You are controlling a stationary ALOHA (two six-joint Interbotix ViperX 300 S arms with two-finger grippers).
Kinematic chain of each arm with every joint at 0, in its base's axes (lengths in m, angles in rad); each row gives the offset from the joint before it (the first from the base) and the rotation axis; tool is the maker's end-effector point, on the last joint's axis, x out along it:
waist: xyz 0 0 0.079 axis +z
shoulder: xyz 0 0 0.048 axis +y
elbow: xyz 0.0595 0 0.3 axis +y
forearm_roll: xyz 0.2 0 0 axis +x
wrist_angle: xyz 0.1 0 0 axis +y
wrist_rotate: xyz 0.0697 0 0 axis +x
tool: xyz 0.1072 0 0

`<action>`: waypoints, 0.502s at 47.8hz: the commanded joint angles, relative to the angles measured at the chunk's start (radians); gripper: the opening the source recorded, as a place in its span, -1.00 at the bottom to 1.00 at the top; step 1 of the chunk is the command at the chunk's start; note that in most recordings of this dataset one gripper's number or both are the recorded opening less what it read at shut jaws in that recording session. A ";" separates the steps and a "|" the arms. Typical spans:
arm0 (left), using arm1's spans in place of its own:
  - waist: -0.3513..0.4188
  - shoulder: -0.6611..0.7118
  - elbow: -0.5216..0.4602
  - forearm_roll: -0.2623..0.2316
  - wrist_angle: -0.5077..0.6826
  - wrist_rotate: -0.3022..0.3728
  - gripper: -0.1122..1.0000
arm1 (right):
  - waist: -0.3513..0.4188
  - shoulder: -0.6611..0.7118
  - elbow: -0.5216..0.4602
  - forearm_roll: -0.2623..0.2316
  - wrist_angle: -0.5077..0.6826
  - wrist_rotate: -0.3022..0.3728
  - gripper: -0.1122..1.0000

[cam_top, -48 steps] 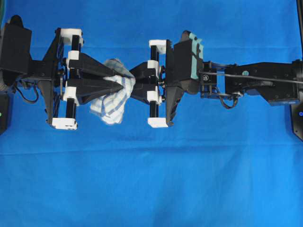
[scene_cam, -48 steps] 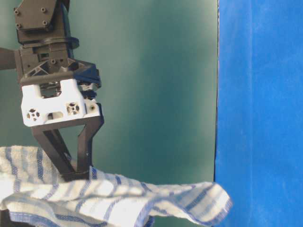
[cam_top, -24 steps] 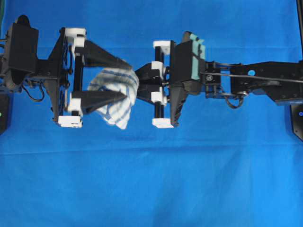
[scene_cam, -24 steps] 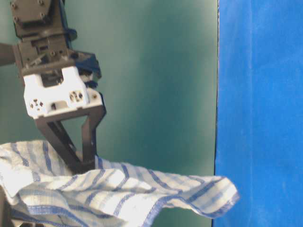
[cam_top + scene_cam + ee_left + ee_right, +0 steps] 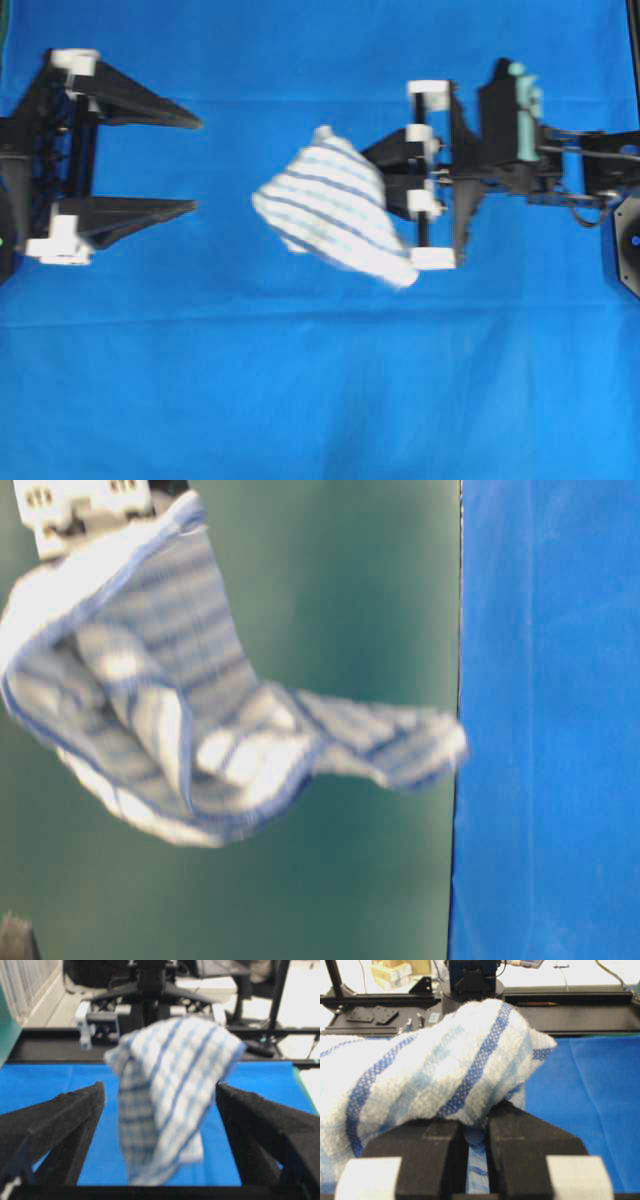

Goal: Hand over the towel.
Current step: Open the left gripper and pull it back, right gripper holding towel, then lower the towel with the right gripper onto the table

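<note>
overhead exterior view: the right gripper is clamped on one edge of the striped towel, which hangs in the air over the blue cloth covering the table. the left gripper stands well apart to the left, its jaws spread wide with nothing between them. right wrist view shows the towel bunched over the narrow jaws and pinched between them.
</note>
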 commanded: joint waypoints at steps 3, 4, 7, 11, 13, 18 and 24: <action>0.002 -0.025 -0.002 0.000 0.011 -0.002 0.89 | 0.000 -0.060 0.014 0.008 0.018 0.002 -0.63; 0.002 -0.025 -0.002 0.002 0.011 -0.002 0.89 | -0.002 -0.060 0.014 0.008 0.021 0.002 -0.63; 0.002 -0.021 -0.002 0.002 0.009 -0.002 0.89 | -0.006 -0.054 0.011 0.009 0.034 0.002 -0.63; 0.002 -0.009 -0.005 0.002 0.009 -0.002 0.89 | -0.015 -0.037 -0.002 0.009 0.049 0.002 -0.63; 0.002 -0.005 -0.005 0.002 0.009 -0.002 0.89 | -0.018 -0.023 -0.011 0.009 0.061 0.002 -0.63; 0.002 0.003 -0.006 0.002 0.009 -0.002 0.89 | -0.038 0.028 -0.052 0.009 0.132 0.002 -0.63; 0.002 0.005 -0.006 0.002 0.008 -0.002 0.89 | -0.063 0.104 -0.117 0.009 0.272 0.002 -0.63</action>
